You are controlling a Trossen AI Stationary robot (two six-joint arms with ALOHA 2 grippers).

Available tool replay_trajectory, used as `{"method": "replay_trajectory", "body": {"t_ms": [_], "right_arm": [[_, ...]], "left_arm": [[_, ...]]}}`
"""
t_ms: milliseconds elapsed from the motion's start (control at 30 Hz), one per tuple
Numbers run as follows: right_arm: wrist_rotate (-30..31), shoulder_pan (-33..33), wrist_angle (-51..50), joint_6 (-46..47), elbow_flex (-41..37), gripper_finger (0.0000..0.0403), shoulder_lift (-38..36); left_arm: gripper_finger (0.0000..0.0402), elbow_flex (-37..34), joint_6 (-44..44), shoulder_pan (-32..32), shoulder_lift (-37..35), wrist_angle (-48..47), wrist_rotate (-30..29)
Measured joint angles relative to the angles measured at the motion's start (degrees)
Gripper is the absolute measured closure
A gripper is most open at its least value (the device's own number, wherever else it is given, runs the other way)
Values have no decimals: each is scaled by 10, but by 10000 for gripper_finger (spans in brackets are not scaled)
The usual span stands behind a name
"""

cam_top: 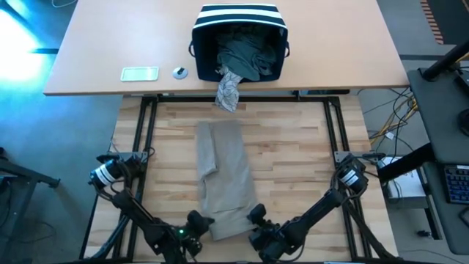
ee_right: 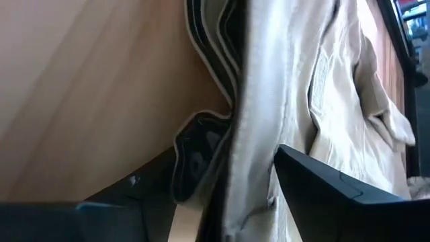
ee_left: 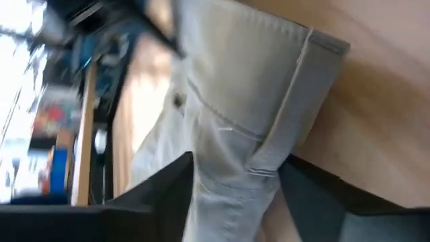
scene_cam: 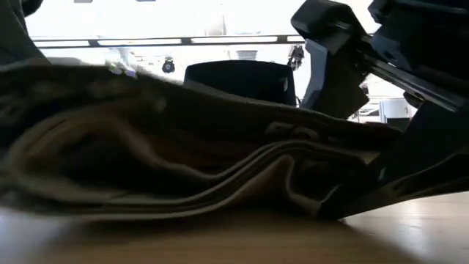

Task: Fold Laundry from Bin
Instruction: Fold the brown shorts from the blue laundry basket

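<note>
A tan garment (cam_top: pixel 223 169), trousers folded lengthwise, lies flat on the wooden table (cam_top: pixel 293 161). Its near end sits between my two grippers. My left gripper (cam_top: pixel 199 222) is at the near left corner and my right gripper (cam_top: pixel 256 218) at the near right corner, each part open around the cloth. The navy striped bin (cam_top: pixel 238 22) lies tipped on the far desk. A dark green garment (cam_top: pixel 249 55) shows inside it. A grey-white patterned garment (cam_top: pixel 229 89) hangs out over the desk edge. My left gripper is closing on the tan garment's near left corner, by the waistband seam (ee_left: pixel 235 181), which lies between its two fingers (ee_left: pixel 168 195). The cloth is bunched in several layers. The fingers come low from the table's near side, and the garment lies on the table beyond them. My right gripper is part open around the near right edge of the tan garment (ee_right: pixel 255 168), several folded layers between its two fingers (ee_right: pixel 322 195). It comes low from the near right, and in the low view one finger (scene_cam: pixel 344 205) lies under the edge. The rest lies on the table.
A flat pale device (cam_top: pixel 139 73) and a small round object (cam_top: pixel 179 72) lie on the far desk, left of the bin. Bare wood lies on either side of the tan garment. The table frame's dark rails (cam_top: pixel 150 139) run along both sides.
</note>
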Motion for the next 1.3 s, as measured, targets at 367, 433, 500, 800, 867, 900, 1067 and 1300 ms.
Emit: {"method": "replay_trajectory", "body": {"t_ms": [367, 433, 500, 800, 867, 900, 1067, 1300], "right_arm": [[-11, 51, -198, 193, 43, 157, -33], [-1, 59, -223, 237, 43, 157, -42], [19, 66, -239, 269, 43, 157, -45], [69, 43, -221, 227, 13, 156, -28], [81, 32, -180, 187, 9, 161, -25], [80, 26, -152, 160, 7, 165, -25], [51, -2, -52, 42, 4, 195, -18], [51, -15, -4, -45, 40, 279, -21]], "left_arm": [[389, -2, -291, 23, -8, -74, -15], [397, -3, -340, 21, -19, -109, -18], [398, -8, -373, 17, -33, -146, -16], [390, -39, -398, -4, -83, -122, 17], [378, -39, -390, -4, -76, -119, 31], [371, -39, -383, -4, -71, -117, 41], [315, -39, -360, -4, -66, -115, 72], [214, -15, -337, -8, -67, -183, 85]]}}
